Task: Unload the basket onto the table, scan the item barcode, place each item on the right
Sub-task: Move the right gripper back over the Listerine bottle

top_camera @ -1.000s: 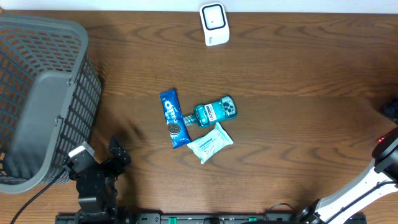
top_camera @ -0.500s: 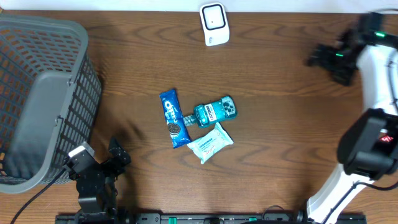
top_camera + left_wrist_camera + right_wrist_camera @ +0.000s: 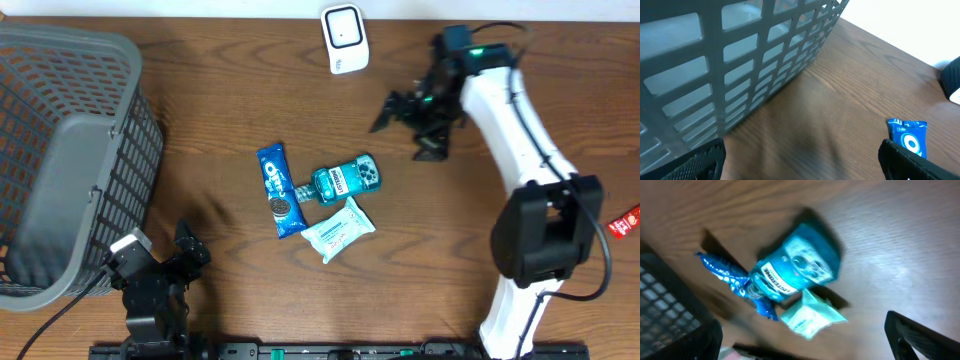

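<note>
1. The left jaws were at the near edge of the worktop [image 3: 450, 260], just beside the near corner of the grey mesh basket [image 3: 60, 150]. They were spread wide. In the left wrist view one finger [image 3: 695, 162] filled each lower corner, with bare wood between them. Nothing was held.

2. The three items lay in one cluster at mid-worktop, well apart from both sets of jaws.
   - The wipes packet [image 3: 338, 229] was the nearest item. It lay flat and at an angle, with its far edge just beside the bottle.
   - The mouthwash bottle [image 3: 343, 179] lay on its side with its label up. Its cap pointed to the left and met the long side of the biscuit packet.
   - The blue biscuit packet [image 3: 281, 190] lay at the left of the cluster, with its long axis running near to far.
   - No barcode could be made out on any item in any view.

3. The right jaws were beyond the cluster and to its right, between the bottle and the scanner. They were spread wide and pinched nothing. One finger [image 3: 388, 108] pointed left and the other was farther from the bottle. The right wrist view was blurred. It showed the bottle, both packets and part of the basket beyond the spread fingers [image 3: 920, 337].

4. The white scanner [image 3: 345, 38] stood at the far edge of the worktop with its dark window facing up. It was well apart from the items.
</note>
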{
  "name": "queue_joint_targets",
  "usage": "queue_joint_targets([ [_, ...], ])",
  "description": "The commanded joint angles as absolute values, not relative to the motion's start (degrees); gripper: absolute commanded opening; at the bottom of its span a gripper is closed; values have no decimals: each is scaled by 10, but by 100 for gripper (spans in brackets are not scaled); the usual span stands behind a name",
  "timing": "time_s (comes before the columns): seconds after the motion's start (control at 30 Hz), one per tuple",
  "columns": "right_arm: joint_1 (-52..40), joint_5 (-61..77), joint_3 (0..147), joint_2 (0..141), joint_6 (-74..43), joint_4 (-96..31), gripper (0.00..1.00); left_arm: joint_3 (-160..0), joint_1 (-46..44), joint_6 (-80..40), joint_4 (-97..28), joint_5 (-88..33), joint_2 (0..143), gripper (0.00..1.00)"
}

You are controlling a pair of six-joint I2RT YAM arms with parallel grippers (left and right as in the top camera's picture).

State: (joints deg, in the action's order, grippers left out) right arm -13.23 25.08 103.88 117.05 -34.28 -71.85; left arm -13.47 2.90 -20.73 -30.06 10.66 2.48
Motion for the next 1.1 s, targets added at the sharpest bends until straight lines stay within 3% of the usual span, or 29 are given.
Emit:
queue_joint_targets([
  [0.0, -189, 152, 1042, 1163, -259, -695, 99, -136, 32, -198, -300, 112, 25, 98],
  [0.13, -261, 22, 1042, 1163, -19, -696, 99, -136, 32, -198, -300, 112, 25, 98],
  [0.3, -315, -109, 1042, 1163, 172, -709, 99, -136, 32, -198, -300, 112, 25, 98],
  [0.5, -323, -96, 1020, 1164, 381, -689, 99, -136, 32, -198, -300, 112, 25, 98],
  [0.63, -310, -57, 1011, 1164, 459, -694, 99, -136, 32, -198, -300, 112, 25, 98],
  [0.87, -280, 142, 1006, 1164, 608, -701, 99, -136, 32, -198, -300, 112, 25, 98],
  [1.07, -286, 153, 1006, 1173, 733, -701, 99, -136, 32, -198, -300, 112, 25, 98],
])
